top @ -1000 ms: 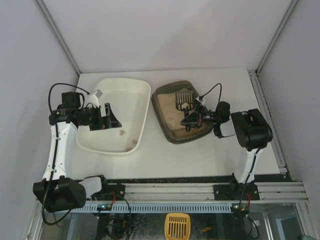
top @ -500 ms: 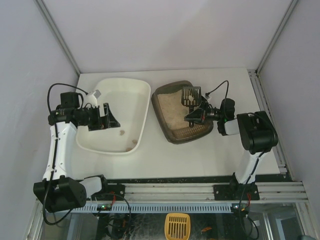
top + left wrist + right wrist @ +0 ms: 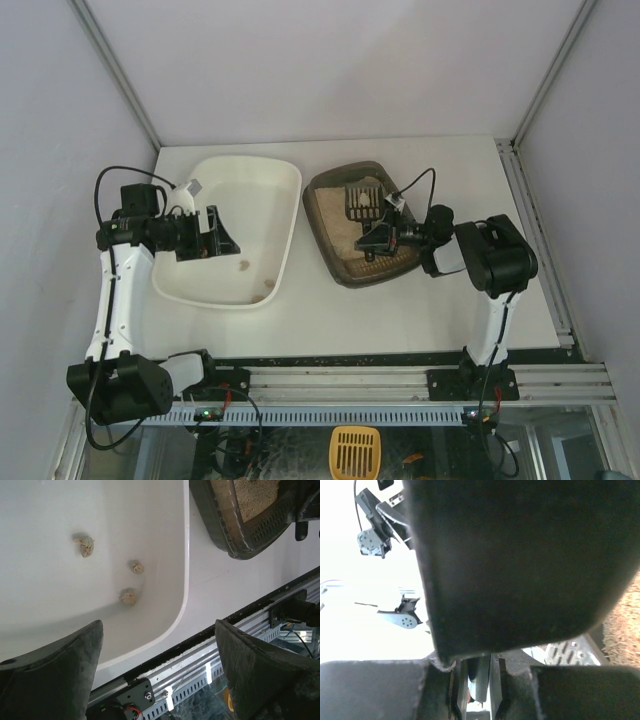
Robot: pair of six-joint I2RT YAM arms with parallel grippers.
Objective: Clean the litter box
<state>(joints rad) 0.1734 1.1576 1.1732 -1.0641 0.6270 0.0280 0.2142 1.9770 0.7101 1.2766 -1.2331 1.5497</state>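
Counter: carries two trays side by side.
Left end effector: fingers spread wide, empty, over the white tray.
Clumps: three, in the white tray's near corner.
Right end effector: clamped on the scoop handle, above the litter box's near half; the nearer arm.
Litter box: at 3 o'clock of the white tray, long axis roughly 11-to-5, holding beige litter.
Scoop: head at 11 o'clock of the right end effector, over the far litter.
Judgement: sifting in hand; the dump site lies at 9 o'clock.
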